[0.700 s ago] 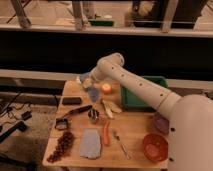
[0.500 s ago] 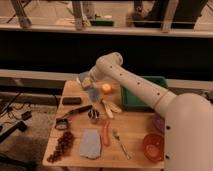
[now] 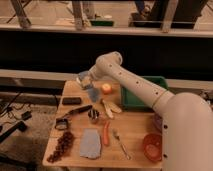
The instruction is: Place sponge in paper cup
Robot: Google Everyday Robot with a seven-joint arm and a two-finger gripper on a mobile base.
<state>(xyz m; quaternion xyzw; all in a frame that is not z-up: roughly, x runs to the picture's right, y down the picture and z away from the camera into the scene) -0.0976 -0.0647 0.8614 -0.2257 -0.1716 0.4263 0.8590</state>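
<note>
My gripper (image 3: 85,79) is at the back left of the wooden table (image 3: 135,127), at the end of the white arm that reaches in from the right. A small pale whitish-blue paper cup (image 3: 92,93) stands just below and to the right of it, next to the round orange fruit (image 3: 106,89). The gripper hangs well above the cup's rim. I cannot see the yellowish sponge; it may be hidden at the gripper tip.
A green bin (image 3: 145,95) stands at the back right. A small steel cup (image 3: 93,116), a blue-grey cloth (image 3: 90,144), a carrot (image 3: 106,134), a fork (image 3: 120,143), dark grapes (image 3: 62,146), a red bowl (image 3: 152,145) and a black block (image 3: 71,101) lie on the table.
</note>
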